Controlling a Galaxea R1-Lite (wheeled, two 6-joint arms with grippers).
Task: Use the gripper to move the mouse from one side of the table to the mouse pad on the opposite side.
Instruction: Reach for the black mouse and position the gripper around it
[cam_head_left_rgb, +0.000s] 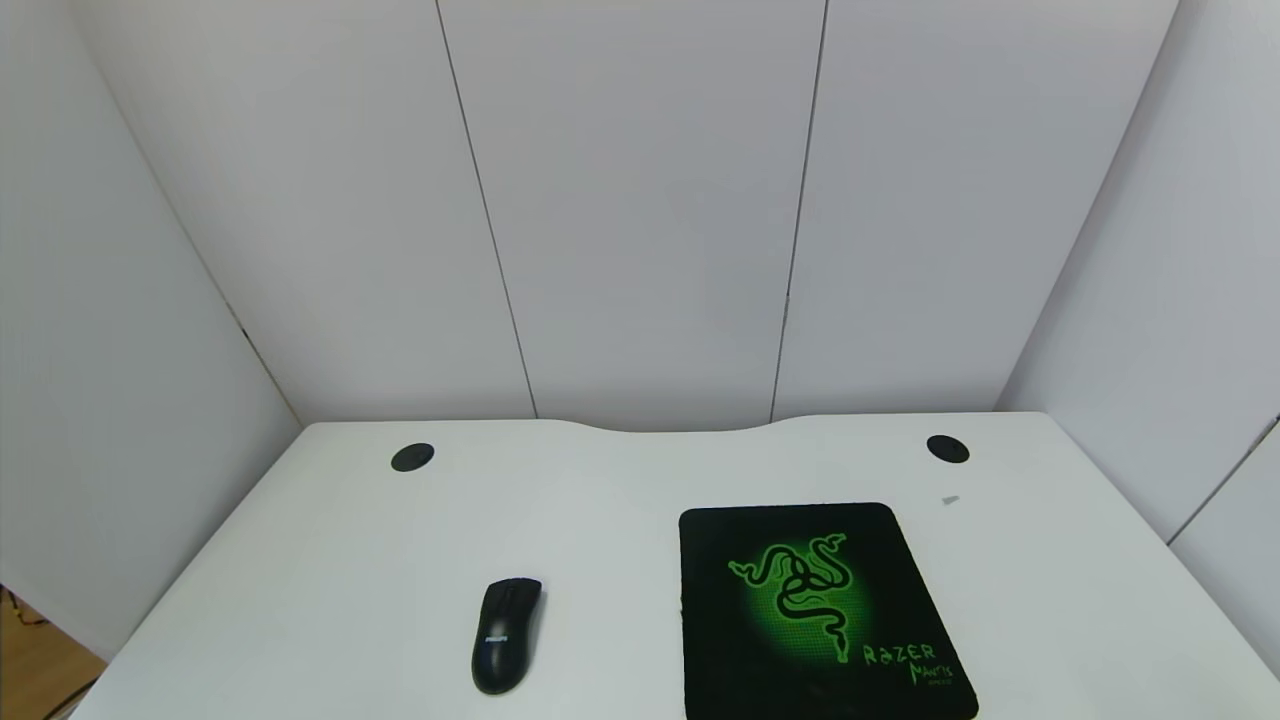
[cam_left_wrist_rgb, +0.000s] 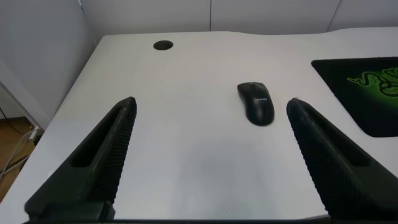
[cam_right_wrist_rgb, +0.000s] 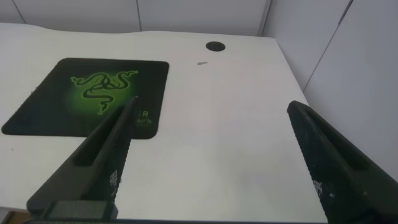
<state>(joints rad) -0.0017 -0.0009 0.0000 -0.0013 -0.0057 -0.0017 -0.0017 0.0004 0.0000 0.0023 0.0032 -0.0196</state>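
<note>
The black mouse (cam_head_left_rgb: 506, 635) lies on the white table (cam_head_left_rgb: 330, 560), left of centre near the front edge. It also shows in the left wrist view (cam_left_wrist_rgb: 255, 102). The black mouse pad (cam_head_left_rgb: 815, 612) with the green snake logo lies right of centre. It also shows in the left wrist view (cam_left_wrist_rgb: 367, 90) and the right wrist view (cam_right_wrist_rgb: 93, 94). Neither arm shows in the head view. My left gripper (cam_left_wrist_rgb: 211, 109) is open and empty, held back from the mouse. My right gripper (cam_right_wrist_rgb: 211, 112) is open and empty over bare table beside the pad.
Two black round cable-hole caps sit near the curved back edge, one at the left (cam_head_left_rgb: 412, 457) and one at the right (cam_head_left_rgb: 947, 448). A small grey scrap (cam_head_left_rgb: 950, 500) lies to the right of the pad's back right corner. White walls close in the table at the back and sides.
</note>
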